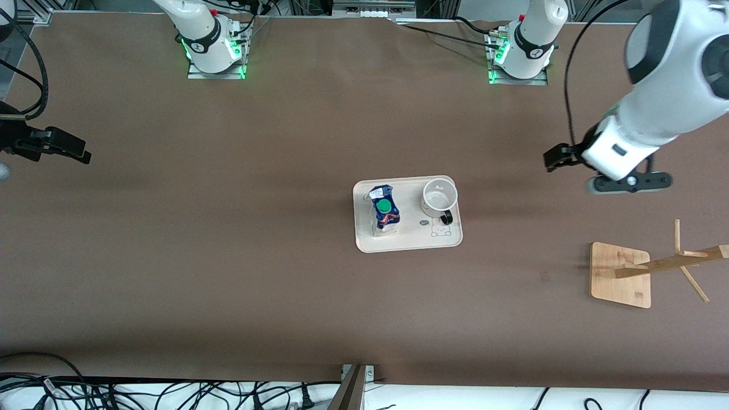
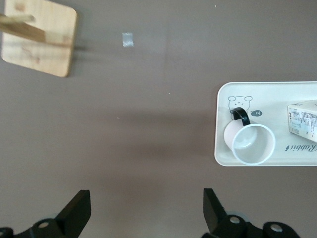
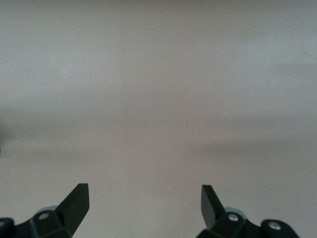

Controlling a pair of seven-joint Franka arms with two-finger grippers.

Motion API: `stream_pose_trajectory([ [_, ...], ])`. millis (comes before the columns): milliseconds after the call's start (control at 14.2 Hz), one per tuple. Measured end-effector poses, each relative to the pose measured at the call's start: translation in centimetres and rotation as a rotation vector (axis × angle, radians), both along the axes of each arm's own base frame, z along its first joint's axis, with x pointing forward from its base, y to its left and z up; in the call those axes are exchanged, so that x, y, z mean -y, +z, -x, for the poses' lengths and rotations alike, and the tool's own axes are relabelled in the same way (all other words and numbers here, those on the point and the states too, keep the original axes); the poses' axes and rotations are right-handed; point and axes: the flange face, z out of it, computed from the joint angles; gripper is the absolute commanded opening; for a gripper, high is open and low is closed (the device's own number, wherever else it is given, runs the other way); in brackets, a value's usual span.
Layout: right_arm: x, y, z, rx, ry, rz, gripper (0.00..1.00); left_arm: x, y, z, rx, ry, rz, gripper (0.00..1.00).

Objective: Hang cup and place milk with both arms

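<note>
The white cup [image 1: 439, 196] stands upright on a cream tray [image 1: 410, 242] in the middle of the table, its black handle toward the front camera. The milk [image 1: 383, 212], dark blue with a green cap, stands beside it on the tray, toward the right arm's end. My left gripper [image 1: 561, 156] hangs open and empty over bare table toward the left arm's end, apart from the tray. Its wrist view shows the open gripper [image 2: 146, 210], the cup [image 2: 252, 144], the tray [image 2: 223, 124] and part of the milk [image 2: 303, 119]. My right gripper [image 1: 62, 147] is open and empty at the right arm's end; in its wrist view the gripper [image 3: 143, 203] is over bare table.
A wooden cup rack [image 1: 621, 273] with slanted pegs stands toward the left arm's end, nearer the front camera than the left gripper; its base also shows in the left wrist view [image 2: 39, 39]. Brown table surface lies around the tray.
</note>
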Motion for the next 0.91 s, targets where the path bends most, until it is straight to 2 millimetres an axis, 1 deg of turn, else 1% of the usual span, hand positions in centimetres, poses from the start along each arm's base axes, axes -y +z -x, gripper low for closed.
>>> stream_pose_trajectory([
  [281,0.0,0.1,0.0,0.001,-0.001,0.0,1.0,3.9,-3.8,-1.3,0.004,0.081,0.046,1.0],
  [421,0.1,0.1,0.0,0.001,-0.001,0.0,1.0,6.7,-6.5,-1.6,0.018,0.122,0.056,1.0],
  [562,0.1,0.0,0.0,0.001,-0.001,0.0,1.0,10.2,-10.0,-1.4,0.024,0.17,0.068,1.0],
  [773,-0.1,-0.1,0.0,-0.001,0.001,-0.001,1.0,15.4,-15.9,-0.5,0.026,0.252,0.085,1.0],
  [843,-0.2,-0.1,-0.1,-0.003,0.003,-0.001,1.0,16.8,-17.6,-0.1,0.022,0.269,0.085,1.0],
  [913,-0.3,-0.3,0.0,-0.01,0.005,-0.001,1.0,17.8,-19.2,0.3,0.017,0.281,0.084,1.0],
])
